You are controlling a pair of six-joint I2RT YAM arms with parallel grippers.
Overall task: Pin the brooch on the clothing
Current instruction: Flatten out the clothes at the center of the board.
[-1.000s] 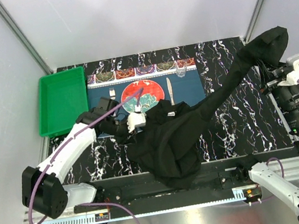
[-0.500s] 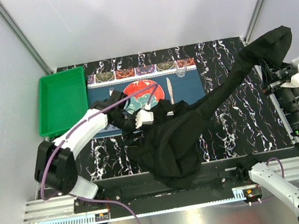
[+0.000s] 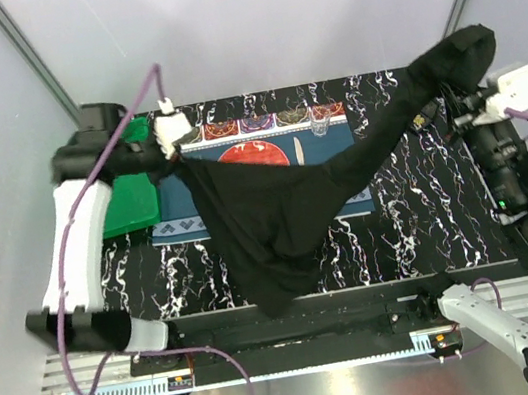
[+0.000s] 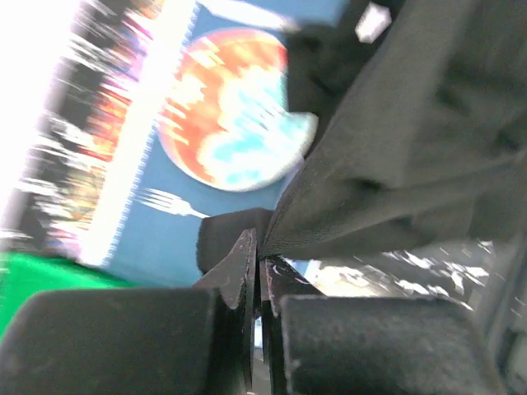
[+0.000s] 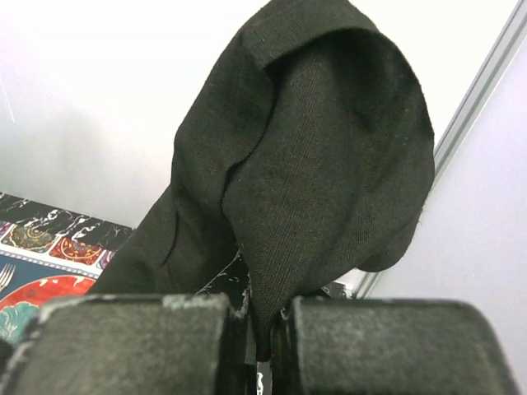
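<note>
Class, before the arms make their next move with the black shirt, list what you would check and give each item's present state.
1. Left fingers shut on shirt: ok.
2. Right fingers shut on shirt: ok.
3. Shirt lifted and stretched between both grips: ok.
4. Brooch in view: ok.
5. Button front facing up: cannot tell.

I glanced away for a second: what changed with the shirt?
The left gripper took hold of the shirt's edge and swung up to the far left, stretching the heaped shirt out between both arms. The right gripper kept its end clamped at far right; the placemat and green tray stayed put.
</note>
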